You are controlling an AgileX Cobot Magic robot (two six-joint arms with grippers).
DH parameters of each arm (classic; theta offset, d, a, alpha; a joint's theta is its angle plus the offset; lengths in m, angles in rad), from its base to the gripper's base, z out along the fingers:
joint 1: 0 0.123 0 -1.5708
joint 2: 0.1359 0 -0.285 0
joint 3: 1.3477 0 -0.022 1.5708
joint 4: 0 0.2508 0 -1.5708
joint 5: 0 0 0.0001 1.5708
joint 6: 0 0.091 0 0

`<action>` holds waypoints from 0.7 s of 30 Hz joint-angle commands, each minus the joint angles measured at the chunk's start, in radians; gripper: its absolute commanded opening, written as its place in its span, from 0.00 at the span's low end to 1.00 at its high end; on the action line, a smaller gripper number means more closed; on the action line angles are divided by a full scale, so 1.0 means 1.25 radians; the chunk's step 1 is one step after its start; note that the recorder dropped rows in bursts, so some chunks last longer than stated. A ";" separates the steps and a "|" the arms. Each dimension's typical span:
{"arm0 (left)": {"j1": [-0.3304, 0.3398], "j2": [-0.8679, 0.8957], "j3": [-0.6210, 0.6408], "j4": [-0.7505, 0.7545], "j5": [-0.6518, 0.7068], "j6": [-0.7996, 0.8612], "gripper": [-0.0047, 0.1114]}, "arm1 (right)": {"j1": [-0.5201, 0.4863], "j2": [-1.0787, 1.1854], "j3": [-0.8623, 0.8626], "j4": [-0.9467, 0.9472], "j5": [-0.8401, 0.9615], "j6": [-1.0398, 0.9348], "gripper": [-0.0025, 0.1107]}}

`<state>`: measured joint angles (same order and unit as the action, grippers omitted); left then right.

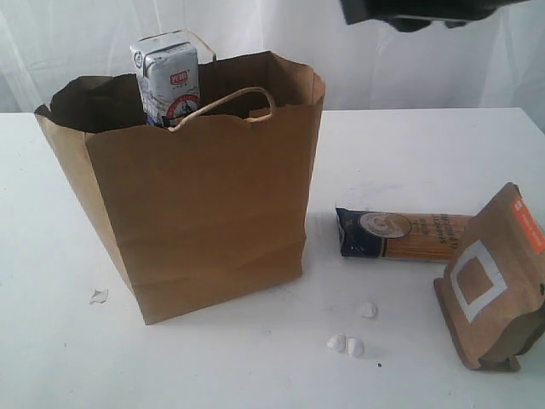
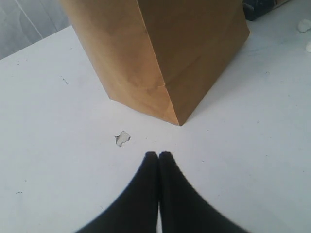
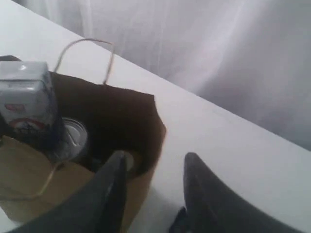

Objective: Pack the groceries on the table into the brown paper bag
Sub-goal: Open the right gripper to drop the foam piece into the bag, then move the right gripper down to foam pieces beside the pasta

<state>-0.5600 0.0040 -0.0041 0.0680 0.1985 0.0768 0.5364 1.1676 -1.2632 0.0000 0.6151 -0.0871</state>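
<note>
The brown paper bag stands upright on the table, left of the middle. A white-blue carton sticks up out of it, and a pull-tab can lies deep inside beside the carton. To the right of the bag, an orange-brown packet with a dark-blue end lies flat. The brown pouch with an orange label stands beside it. My right gripper hovers open and empty over the bag's rim. My left gripper is shut on nothing, well above the table, back from the bag.
Small white crumbs lie in front of the orange-brown packet. A torn paper scrap lies left of the bag, ahead of the left fingertips. A white curtain hangs behind the table. Part of the right arm shows at the top.
</note>
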 commanded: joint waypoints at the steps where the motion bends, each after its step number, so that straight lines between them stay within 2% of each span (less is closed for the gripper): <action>1: 0.000 -0.003 0.003 -0.002 0.001 -0.001 0.04 | -0.008 -0.073 -0.002 -0.099 0.121 0.108 0.35; 9: 0.000 -0.003 0.003 -0.002 0.001 -0.001 0.04 | -0.008 -0.205 0.013 -0.204 0.260 0.240 0.35; 14: 0.000 -0.003 0.003 -0.002 0.001 -0.001 0.04 | -0.008 -0.273 0.099 -0.208 0.347 0.269 0.35; 21: 0.000 -0.003 0.003 -0.002 0.001 -0.001 0.04 | -0.008 -0.342 0.275 -0.143 0.355 0.291 0.35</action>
<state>-0.5600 0.0040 -0.0041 0.0680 0.1985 0.0768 0.5297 0.7645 -0.9962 -0.2166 1.0504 0.2666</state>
